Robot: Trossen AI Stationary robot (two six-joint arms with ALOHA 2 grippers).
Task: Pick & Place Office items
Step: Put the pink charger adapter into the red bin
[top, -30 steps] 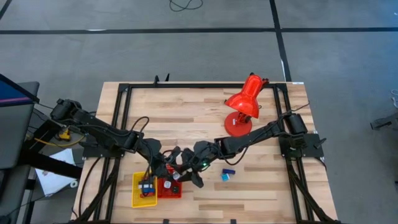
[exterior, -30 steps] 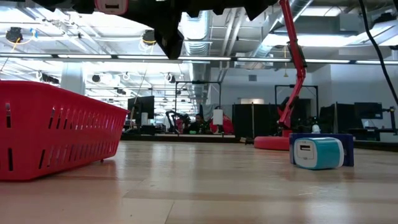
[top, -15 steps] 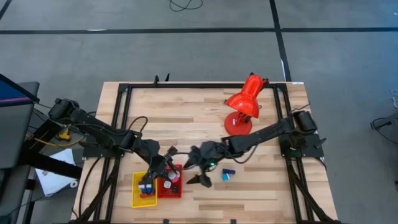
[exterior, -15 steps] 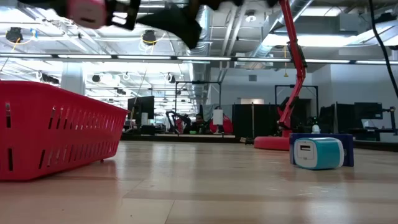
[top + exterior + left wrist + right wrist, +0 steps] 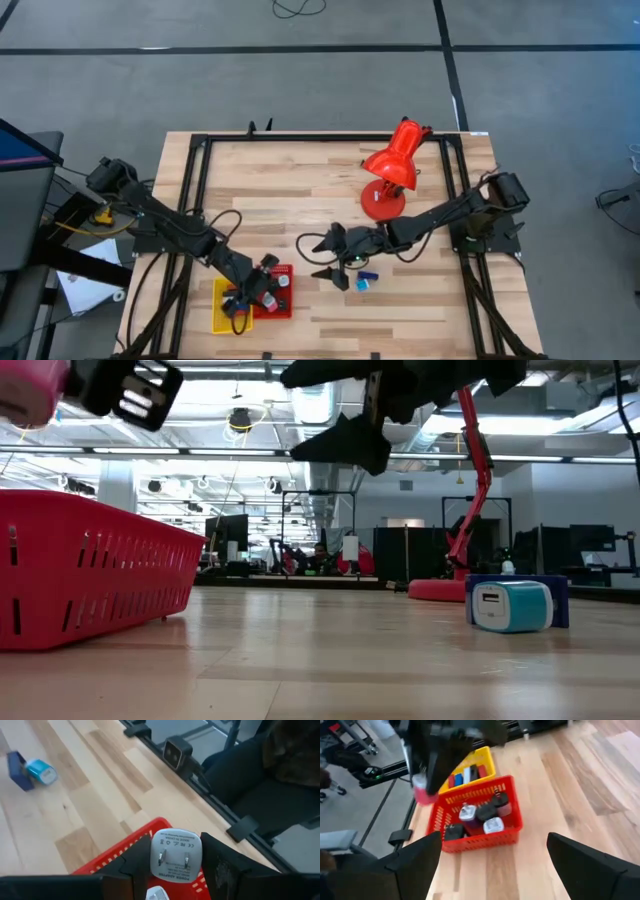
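My left gripper [image 5: 265,284] hangs over the red basket [image 5: 284,310], shut on a pink charger plug [image 5: 176,855] whose white pronged face shows in the left wrist view. The red basket [image 5: 485,832] holds several small black, white and red office items, and the yellow basket [image 5: 470,767] beside it holds stick-like ones. My right gripper [image 5: 323,258] hovers wide open to the right of the red basket with nothing between its fingers. A teal charger [image 5: 508,606] and a dark blue block [image 5: 16,770] lie together on the table beside the right gripper. My left gripper pinches the plug's two opposite sides [image 5: 154,857] between its two fingers, the white pronged face turned back toward the wrist. The fingers slant downward from the table's far left. The plug is lifted clear, above the red basket's rim [image 5: 125,851].
A large red desk lamp [image 5: 392,168] stands at the far right of the table. A black frame [image 5: 195,190] runs along the table's edges. Bare wood lies between the baskets and the lamp.
My right gripper has opened wide and drawn back from the left gripper toward the table's right. My left gripper, still shut on the pink plug, has rolled its wrist and moved toward the near edge, over the red basket.
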